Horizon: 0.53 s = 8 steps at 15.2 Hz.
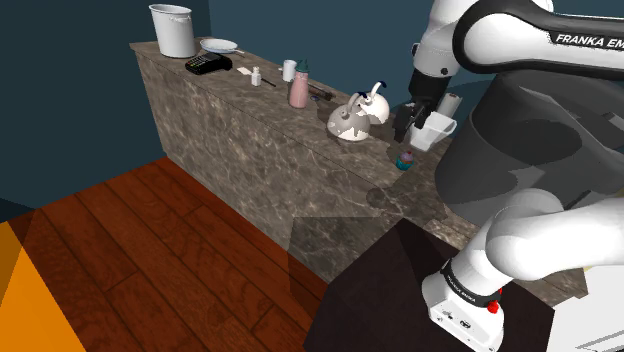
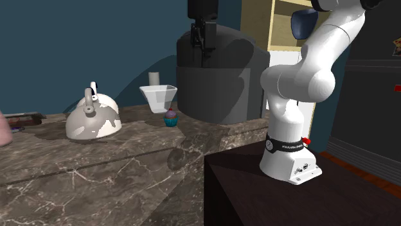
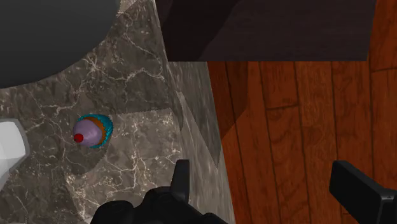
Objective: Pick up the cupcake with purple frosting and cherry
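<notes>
The cupcake point(image 1: 405, 160) has a teal wrapper, purple frosting and a red cherry. It stands upright on the marbled stone counter point(image 1: 250, 130), close to the counter's near end. In the second exterior view the cupcake point(image 2: 170, 118) sits just in front of a white square bowl point(image 2: 159, 97). My black gripper point(image 1: 410, 128) hangs open well above the cupcake, and in the second exterior view the gripper point(image 2: 204, 43) is high over it. In the wrist view the cupcake point(image 3: 93, 131) lies outside the open gripper point(image 3: 267, 188), beyond one finger point(image 3: 181, 181). Nothing is between the fingers.
A white-and-grey kettle point(image 1: 357, 118) stands beside the cupcake. A large dark grey rounded object point(image 2: 218, 77) rises behind it. Further along the counter are a pink bottle point(image 1: 299, 90), a black device point(image 1: 207, 64), a plate point(image 1: 218, 45) and a white bucket point(image 1: 172, 30). Wooden floor point(image 3: 305, 114) lies past the counter's edge.
</notes>
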Each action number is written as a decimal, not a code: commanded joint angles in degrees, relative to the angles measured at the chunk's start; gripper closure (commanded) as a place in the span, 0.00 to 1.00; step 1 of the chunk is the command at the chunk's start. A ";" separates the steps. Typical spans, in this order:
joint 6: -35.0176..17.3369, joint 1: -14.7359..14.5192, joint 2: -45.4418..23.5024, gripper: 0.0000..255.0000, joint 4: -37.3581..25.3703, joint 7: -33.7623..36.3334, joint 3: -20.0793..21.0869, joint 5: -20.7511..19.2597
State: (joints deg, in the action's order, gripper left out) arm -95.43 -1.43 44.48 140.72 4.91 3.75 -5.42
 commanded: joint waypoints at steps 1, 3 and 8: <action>0.00 0.00 0.00 0.00 0.00 0.00 0.00 0.00; -1.28 0.14 -1.17 0.00 1.46 -4.64 -2.20 -2.39; -5.33 0.93 -5.66 0.00 3.87 -15.83 -7.53 -8.76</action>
State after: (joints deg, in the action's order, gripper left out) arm -99.73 -0.75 39.82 144.06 -8.36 -2.55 -12.69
